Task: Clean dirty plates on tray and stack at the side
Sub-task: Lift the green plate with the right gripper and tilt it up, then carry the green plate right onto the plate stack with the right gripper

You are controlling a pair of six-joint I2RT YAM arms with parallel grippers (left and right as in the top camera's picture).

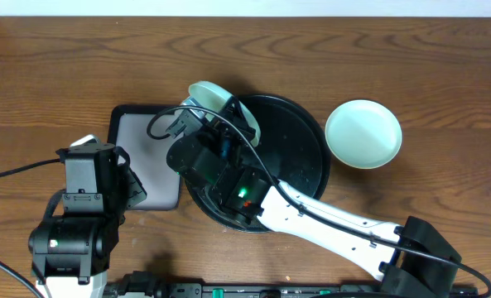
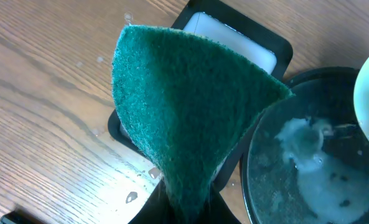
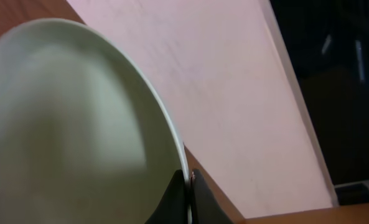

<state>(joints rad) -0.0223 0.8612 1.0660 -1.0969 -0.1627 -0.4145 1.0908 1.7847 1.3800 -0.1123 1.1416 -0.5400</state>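
L jaws clamped on green scrub pad (image 2: 184, 118), R jaws pinching mint plate (image 3: 78, 124) rim, plate tilted.

Green pad, black trays, pale plates on brown wood.

My scouring pad (image 2: 184, 118) is deep teal-green with a fuzzy, fibrous surface. The round tray (image 2: 268, 180) is glossy black, smeared with cloudy whitish suds and a few dark specks. The rectangular tray (image 1: 146, 157) has a black rim and a whitish-grey inside. The mint-green plate (image 1: 363, 132) is plain and pale. My held plate (image 3: 66, 124) looks pale greenish-cream, unmarked. The table (image 1: 63, 66) is warm brown with darker wavy grain. My right arm (image 1: 328, 217) is white with black joints. The wall (image 3: 234, 93) is pale pink.
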